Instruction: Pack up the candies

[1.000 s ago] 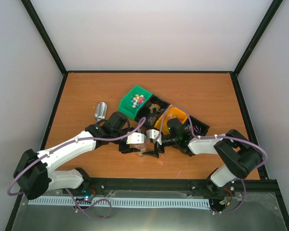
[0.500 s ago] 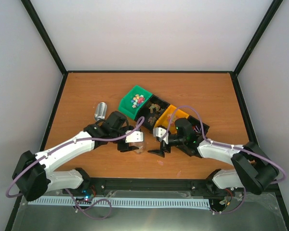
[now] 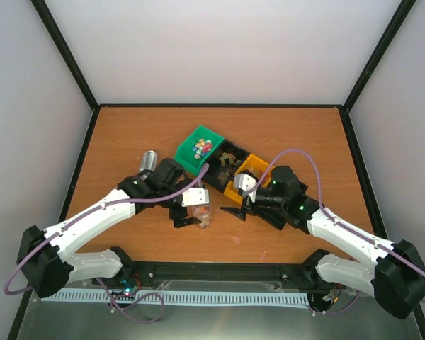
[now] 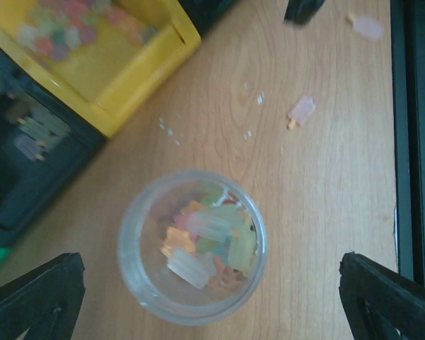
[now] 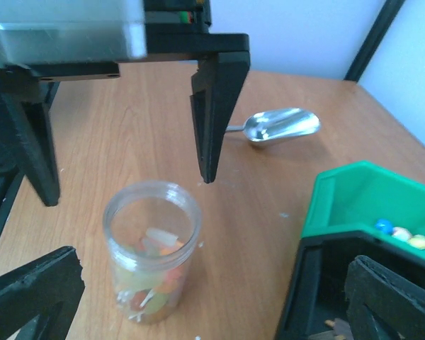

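Overhead view: a wooden tabletop (image 3: pixel 127 127) inside a white-walled booth, with two white robot arms reaching in from the bottom edge toward the centre.

Just below centre stands a clear jar (image 3: pixel 203 215), upright and lidless. It is partly filled with candies (image 4: pixel 209 237) in pale pink, green and orange.

The left end effector (image 4: pixel 209 263) is spread wide above the jar, with a clear gap and no contact. It holds nothing, and it is rising away from the jar.

The right end effector (image 5: pixel 212 262) faces the jar from the right of the frame. It is also released and empty, apparently between trips.

More candies wait in a diagonal row of bins, just up and right of the jar:
- A green bin (image 3: pixel 186 157) holds small round mixed-colour sweets.
- A black bin (image 3: pixel 227 157) holds brownish lumps.
- A yellow bin (image 4: pixel 149 71) holds blurred orange and pink pieces.

The jar likely sits close to the bins to keep each carry short.

Two candies lie loose on the wood near the jar, probably a spill that needs collecting. A metal scoop (image 5: pixel 280 126) lies well apart, toward the left of the overhead view, touched by neither arm.
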You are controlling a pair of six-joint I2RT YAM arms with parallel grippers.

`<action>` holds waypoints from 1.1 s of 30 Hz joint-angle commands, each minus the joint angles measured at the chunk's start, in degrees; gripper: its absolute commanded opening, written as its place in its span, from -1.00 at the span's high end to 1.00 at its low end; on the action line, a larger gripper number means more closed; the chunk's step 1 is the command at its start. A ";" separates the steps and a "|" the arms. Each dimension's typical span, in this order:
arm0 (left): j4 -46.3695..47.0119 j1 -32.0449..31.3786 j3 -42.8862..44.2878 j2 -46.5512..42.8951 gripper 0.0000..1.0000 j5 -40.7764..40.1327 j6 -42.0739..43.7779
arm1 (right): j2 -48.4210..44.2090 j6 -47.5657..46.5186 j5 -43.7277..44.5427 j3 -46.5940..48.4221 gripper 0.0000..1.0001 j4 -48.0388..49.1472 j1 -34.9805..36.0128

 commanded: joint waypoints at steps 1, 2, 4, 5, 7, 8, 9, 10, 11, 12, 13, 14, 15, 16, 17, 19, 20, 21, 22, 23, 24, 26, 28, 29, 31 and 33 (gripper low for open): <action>-4.44 0.34 7.70 -2.30 -1.00 1.03 -5.98 | -2.07 3.15 5.63 5.56 -1.00 -3.64 -0.66; -5.03 0.34 9.22 -1.95 -1.00 0.34 -7.22 | -1.75 4.08 7.65 7.19 -1.00 -4.02 -0.81; -5.63 0.76 12.14 -0.94 -1.00 -0.44 -9.79 | -0.62 5.82 11.45 11.34 -1.00 -4.60 -1.23; -5.65 1.30 13.88 -0.24 -1.00 -0.63 -11.38 | 0.12 6.61 13.14 13.24 -1.00 -4.87 -1.48; -5.83 3.62 17.65 1.69 -1.00 0.49 -14.41 | 1.81 8.03 15.74 16.80 -1.00 -5.15 -2.41; -5.77 5.42 19.85 2.85 -1.00 1.56 -16.31 | 2.64 8.92 16.46 18.54 -1.00 -5.14 -3.02; -5.79 8.00 21.92 4.09 -1.00 2.43 -18.14 | 3.48 9.65 16.57 20.16 -1.00 -5.09 -3.91; -6.12 10.10 24.36 5.58 -1.00 3.05 -19.99 | 4.31 10.34 16.48 21.88 -1.00 -5.27 -4.68; -6.99 12.03 27.06 7.77 -1.00 3.36 -21.51 | 5.22 11.04 16.64 23.66 -1.00 -5.59 -5.50; -7.83 14.03 29.69 9.65 -1.00 3.58 -22.83 | 6.19 11.82 16.86 25.61 -1.00 -5.99 -6.45; -9.05 16.35 32.53 11.60 -1.00 4.07 -24.14 | 7.19 12.70 17.15 27.64 -1.00 -6.75 -7.35; -10.31 18.67 35.03 13.40 -1.00 5.05 -25.26 | 8.37 13.78 17.21 29.70 -1.00 -7.73 -8.47; -11.94 21.47 37.88 15.48 -1.00 6.90 -26.21 | 9.46 14.63 16.97 31.70 -1.00 -8.86 -9.75; -13.72 24.14 40.27 17.46 -1.00 8.91 -26.98 | 10.46 15.59 16.67 33.60 -1.00 -10.08 -11.09; -15.01 26.71 42.70 19.26 -1.00 10.54 -28.17 | 11.50 16.49 16.14 35.46 -1.00 -11.37 -12.66; -16.71 31.78 46.01 22.21 -1.00 12.13 -30.54 | 13.07 18.30 14.77 37.86 -1.00 -13.50 -16.24; -17.53 34.33 47.61 23.46 -1.00 13.45 -31.27 | 13.60 19.17 14.12 38.54 -1.00 -14.35 -18.20; -17.91 36.81 48.32 24.37 -1.00 15.34 -31.88 | 13.93 20.01 13.47 38.81 -1.00 -15.08 -20.21; -18.41 39.10 48.80 25.22 -1.00 16.17 -32.30 | 14.25 20.87 12.60 39.02 -1.00 -15.85 -22.19; -19.08 41.33 48.95 25.86 -1.00 16.74 -32.22 | 14.43 21.53 11.83 38.95 -1.00 -16.69 -24.60; -19.75 43.34 48.69 26.22 -1.00 17.19 -31.73 | 14.53 21.98 11.26 38.62 -1.00 -17.48 -26.93; -19.96 47.63 46.77 26.14 -1.00 18.14 -30.64 | 14.27 23.22 9.44 37.07 -1.00 -18.29 -31.44; -18.86 50.37 43.93 25.18 -1.00 15.47 -30.13 | 13.74 24.37 8.26 34.68 -1.00 -18.71 -36.63; -18.21 51.15 42.47 24.70 -1.00 13.23 -29.86 | 13.64 24.72 7.51 33.64 -1.00 -18.93 -38.18; -17.67 52.02 39.79 23.65 -1.00 9.76 -28.37 | 13.63 24.46 6.45 31.96 -1.00 -19.96 -42.11; -16.38 52.26 36.68 22.42 -1.00 6.97 -28.07 | 13.29 23.71 5.67 29.93 -1.00 -20.47 -45.75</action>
